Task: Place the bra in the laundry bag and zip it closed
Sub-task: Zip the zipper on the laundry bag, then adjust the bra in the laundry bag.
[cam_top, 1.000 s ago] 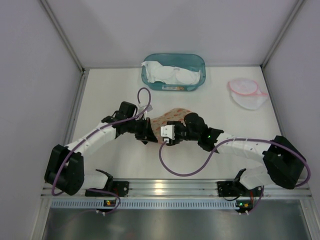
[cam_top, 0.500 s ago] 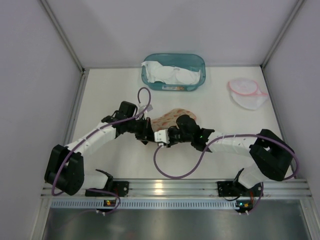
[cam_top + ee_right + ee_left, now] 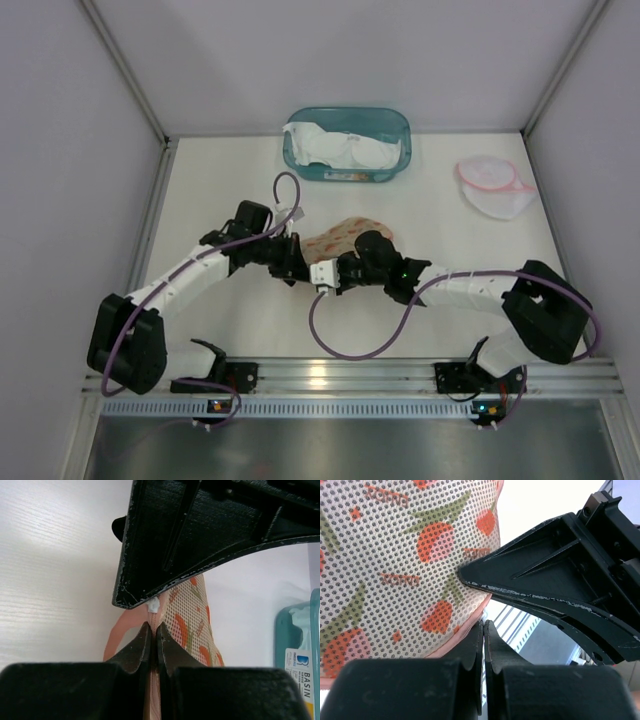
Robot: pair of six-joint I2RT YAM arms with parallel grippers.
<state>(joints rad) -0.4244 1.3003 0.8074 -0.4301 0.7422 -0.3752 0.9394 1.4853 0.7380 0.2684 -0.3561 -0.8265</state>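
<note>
The laundry bag (image 3: 347,231), mesh with red tulip print and pink trim, lies mid-table. My left gripper (image 3: 293,258) is shut at its near-left corner; in the left wrist view the fingertips (image 3: 484,625) meet against the pink hem of the bag (image 3: 395,555). My right gripper (image 3: 310,268) faces it, shut on the pink zipper strip (image 3: 154,626) just below a small white zipper pull (image 3: 153,605). Each wrist view shows the other arm's black finger close by. White bras (image 3: 340,148) lie in the basin; the bag's contents are hidden.
A teal basin (image 3: 396,122) stands at the back centre. A white mesh bag with pink rim (image 3: 495,187) lies at the back right. Purple cables loop off both arms. Side walls close in left and right.
My right gripper slid left to meet the left one and shut on the zipper strip. The left gripper stayed shut on the bag's corner.
</note>
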